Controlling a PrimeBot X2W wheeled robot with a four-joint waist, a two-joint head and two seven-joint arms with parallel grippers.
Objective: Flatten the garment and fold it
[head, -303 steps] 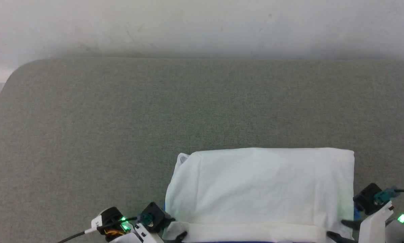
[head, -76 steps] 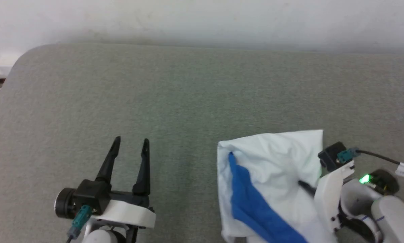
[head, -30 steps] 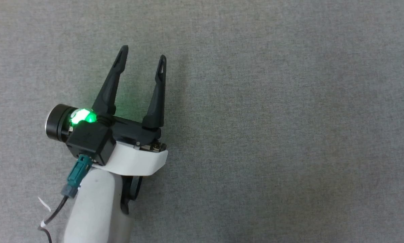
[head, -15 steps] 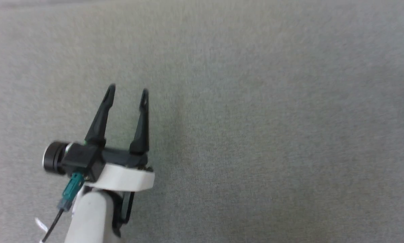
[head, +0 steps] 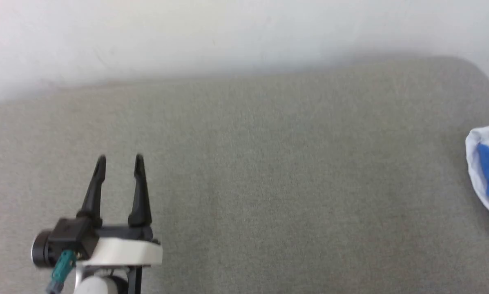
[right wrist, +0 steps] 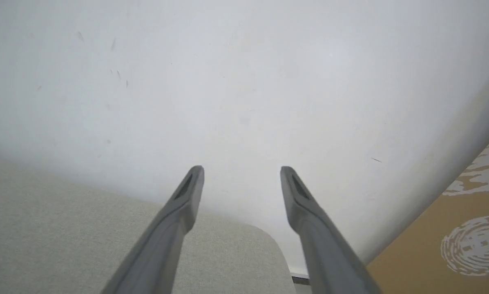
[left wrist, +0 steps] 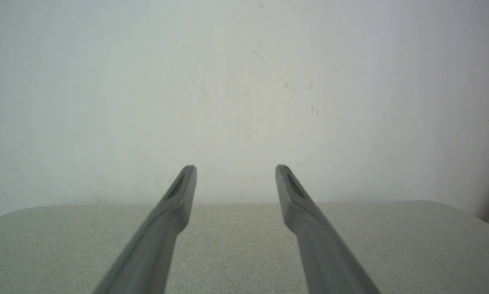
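Both parted and empty, left pincer (head: 120, 157), right pincer (right wrist: 242, 168).

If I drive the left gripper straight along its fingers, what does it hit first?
Probably the white wall. The left gripper, open and empty, points over the grey padded surface toward its far edge; nothing stands between. It points slightly upward, so it shouldn't graze the surface first.

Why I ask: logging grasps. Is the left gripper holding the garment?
No, the left gripper is open and empty above the grey surface, while the garment lies apart at the head view's right edge.
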